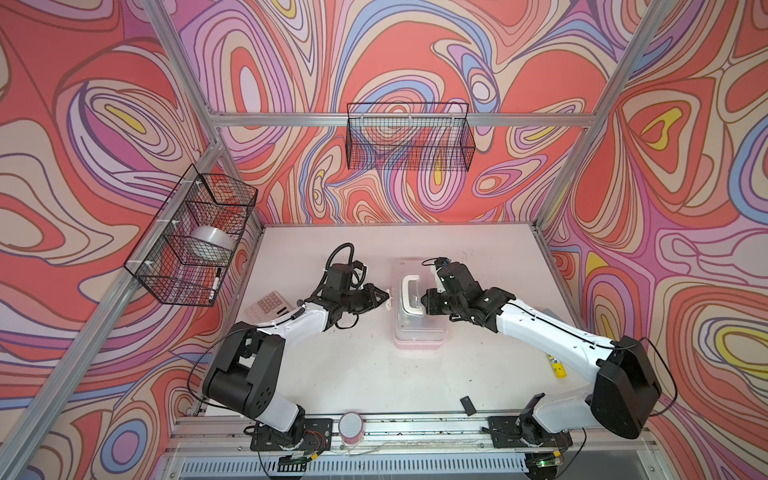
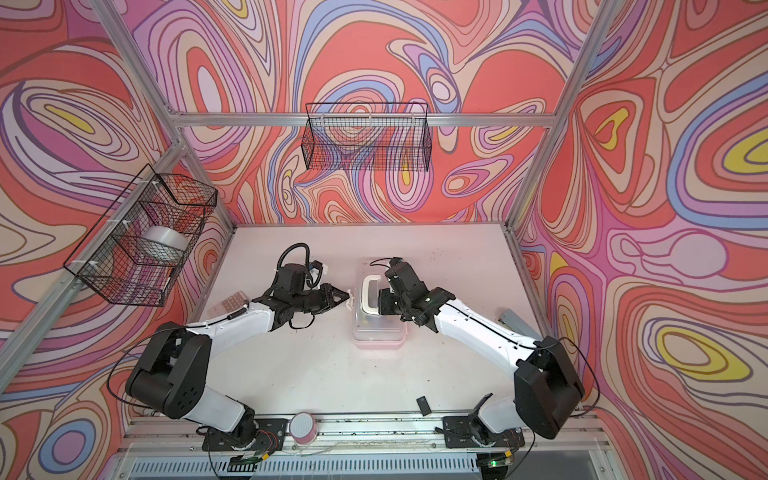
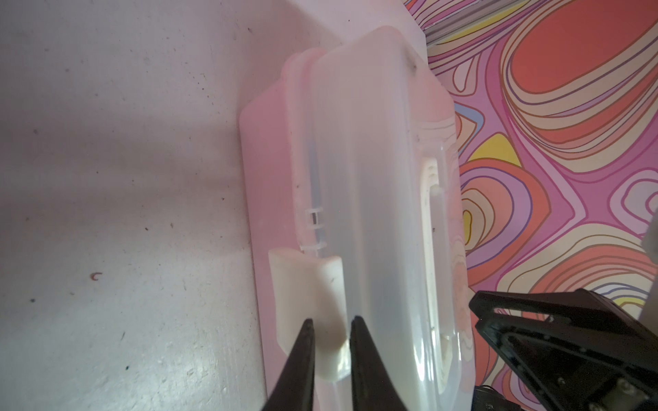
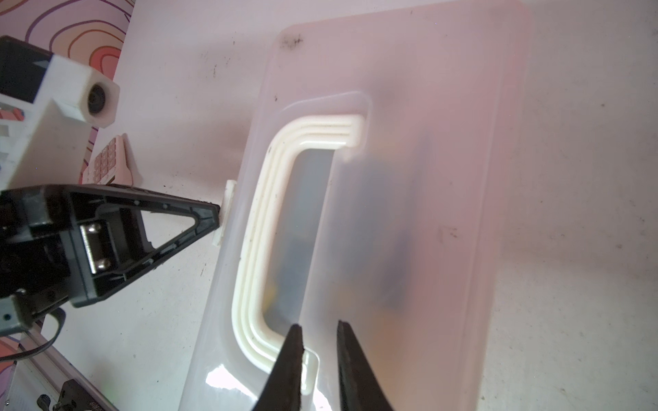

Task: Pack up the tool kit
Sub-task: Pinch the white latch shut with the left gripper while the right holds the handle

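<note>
In the middle of the white table (image 1: 332, 374), in both top views, the tool kit (image 1: 419, 322) (image 2: 376, 328) stands flat with its clear lid down over the pink base, its long side running near to far; the white handle (image 1: 409, 291) lies folded on the lid; the left gripper (image 1: 386, 296) reaches in from the left to the white latch (image 1: 390, 305) on the kit's left side; the right gripper (image 1: 423, 305) comes in from the right and hangs over the lid at the handle; a calculator (image 1: 268, 305) lies well to the left, partly under the left arm.

Through the left wrist camera, the left gripper (image 3: 331, 320) holds its two black fingers nearly together with a slim gap; their tips are at the latch (image 3: 302, 284), part of which shows in the gap; whether they pinch it or only touch it is not clear; lid and base meet closely along the seam.

Through the right wrist camera, the right gripper (image 4: 318, 325) has its fingers drawn almost together; one fingertip (image 4: 293, 341) overlaps the near end of the handle (image 4: 263, 227); nothing is seen clamped between them; dim dark and yellow shapes show through the cloudy lid (image 4: 427, 178); the left gripper (image 4: 215, 217) touches the latch (image 4: 228, 199) with its tip.
</note>
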Controlling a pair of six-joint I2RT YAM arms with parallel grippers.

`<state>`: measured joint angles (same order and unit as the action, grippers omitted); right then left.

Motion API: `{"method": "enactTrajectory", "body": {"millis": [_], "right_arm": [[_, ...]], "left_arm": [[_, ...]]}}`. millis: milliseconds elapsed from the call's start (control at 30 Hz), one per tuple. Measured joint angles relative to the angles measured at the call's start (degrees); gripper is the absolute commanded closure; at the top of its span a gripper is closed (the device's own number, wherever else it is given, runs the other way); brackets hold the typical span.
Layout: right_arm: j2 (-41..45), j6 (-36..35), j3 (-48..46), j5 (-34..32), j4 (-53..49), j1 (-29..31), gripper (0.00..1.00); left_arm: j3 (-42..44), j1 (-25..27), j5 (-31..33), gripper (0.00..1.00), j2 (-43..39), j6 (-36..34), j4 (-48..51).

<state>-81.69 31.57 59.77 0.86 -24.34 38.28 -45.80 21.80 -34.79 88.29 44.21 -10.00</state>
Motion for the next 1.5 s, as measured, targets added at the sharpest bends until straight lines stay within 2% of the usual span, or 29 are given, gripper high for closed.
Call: {"method": "enactTrajectory", "body": {"millis": [767, 1033, 1200, 1500], "right_arm": [[-1.36, -0.46, 0.02, -0.72, 0.76, 0.00, 0.82], [-1.49, -0.46, 0.04, -0.90, 1.01, -0.02, 0.82], [-1.73, -0.57, 0.28, -0.87, 1.01, -0.28, 0.82], [-2.16, -0.59, 0.28, -0.87, 1.88, -0.46, 0.82]], "left_arm": [[0.26, 0.09, -1.88, 0.83, 2.40, 0.87, -3.28], [0.26, 0.52, -1.84, 0.82, 2.99, 0.90, -3.56], [0.26, 0.85, -1.66, 0.78, 3.08, 0.87, -3.56], [0.26, 1.70, 0.13, 0.79, 4.68, 0.83, -3.96]]}}
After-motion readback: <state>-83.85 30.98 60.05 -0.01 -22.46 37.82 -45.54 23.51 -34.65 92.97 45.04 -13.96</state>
